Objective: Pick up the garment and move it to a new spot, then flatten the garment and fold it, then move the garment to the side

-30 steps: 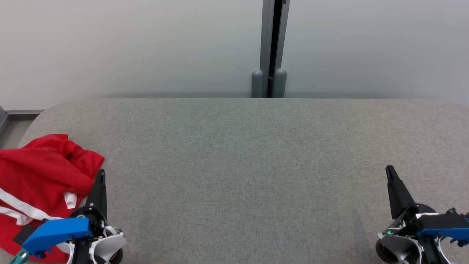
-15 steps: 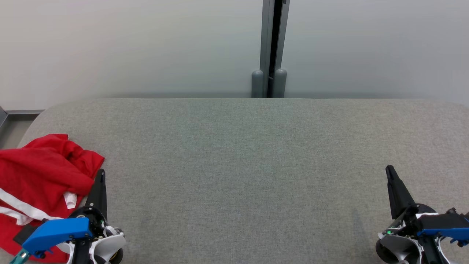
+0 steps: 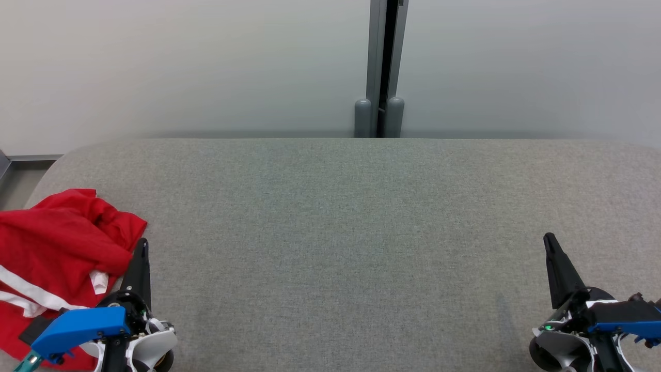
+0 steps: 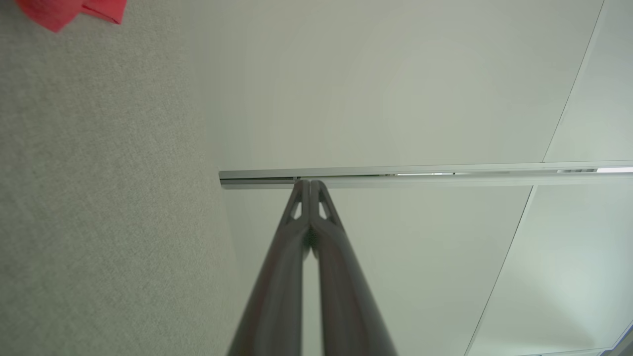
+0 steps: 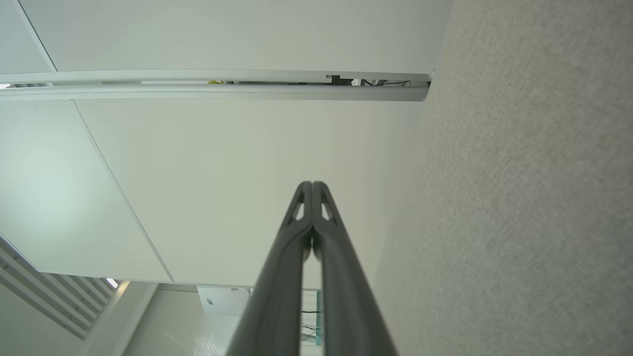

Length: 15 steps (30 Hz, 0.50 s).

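Nothing has shifted since a moment ago. From the head view, the crumpled red garment [image 3: 57,243] lies at the left end of the grey tabletop [image 3: 341,232], just beside the left gripper [image 3: 141,244]; the right gripper [image 3: 549,238] sits well apart. Left wrist view: jaws clenched, empty. Right wrist view: jaws clenched on nothing

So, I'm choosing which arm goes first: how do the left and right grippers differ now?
The left gripper sits close beside the crumpled red garment; the right gripper sits far from it, over bare grey surface. The left gripper points almost straight up the head view; the right gripper leans more toward the middle. Both are shut and hold nothing.
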{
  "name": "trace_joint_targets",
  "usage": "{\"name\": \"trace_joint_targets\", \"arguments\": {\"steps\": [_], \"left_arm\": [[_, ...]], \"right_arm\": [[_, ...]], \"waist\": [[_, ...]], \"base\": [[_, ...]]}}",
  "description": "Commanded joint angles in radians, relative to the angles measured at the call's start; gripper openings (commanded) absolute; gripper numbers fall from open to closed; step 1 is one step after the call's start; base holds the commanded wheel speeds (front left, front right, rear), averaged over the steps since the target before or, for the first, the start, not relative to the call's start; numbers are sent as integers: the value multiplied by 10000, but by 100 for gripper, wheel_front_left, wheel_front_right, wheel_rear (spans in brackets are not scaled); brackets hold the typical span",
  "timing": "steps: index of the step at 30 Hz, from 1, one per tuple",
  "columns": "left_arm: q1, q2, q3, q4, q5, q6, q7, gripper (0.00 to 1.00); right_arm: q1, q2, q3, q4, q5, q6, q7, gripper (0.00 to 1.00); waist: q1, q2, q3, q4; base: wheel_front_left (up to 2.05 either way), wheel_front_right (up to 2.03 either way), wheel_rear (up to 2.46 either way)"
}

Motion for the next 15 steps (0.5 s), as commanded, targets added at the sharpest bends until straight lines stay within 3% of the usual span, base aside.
{"name": "trace_joint_targets", "arguments": {"steps": [1, 6, 7, 8, 9, 10, 11, 15], "left_arm": [[19, -19, 6, -49, -26, -96, 33, 0], [19, -19, 6, -49, -26, -96, 33, 0], [0, 0, 0, 0, 1, 0, -1, 100], [21, -2, -1, 47, 5, 6, -15, 100], [91, -10, -3, 135, 6, 19, -19, 0], [180, -21, -4, 229, 8, 23, -21, 0], [250, -32, -5, 292, 17, 22, -36, 100], [201, 10, -77, 294, 201, 18, -238, 100]], "right_arm": [[116, -50, -16, -33, 29, 4, 45, 0], [116, -50, -16, -33, 29, 4, 45, 0], [0, -1, 0, -2, -1, 0, -1, 100], [4, 9, 5, 43, -4, -2, -6, 100], [25, 24, 16, 130, -5, -2, -9, 0], [55, 43, 21, 228, -6, -6, -10, 0], [73, 56, 32, 289, -13, -13, -18, 100], [36, 18, 140, 184, -155, -12, -161, 100]], "waist": [[0, 0, 0, 0], [0, 0, 0, 0], [1, 0, 0, 0], [0, 0, 0, 0], [0, 0, 1, 0], [1, 0, 2, 0], [0, 0, 4, -1], [0, 0, 10, -3]], "base": [[0, 0, 0], [0, 0, 0], [0, 0, 0], [0, 0, 0], [0, 0, 0], [0, 0, 0], [0, 0, 0], [0, 0, 0]]}}
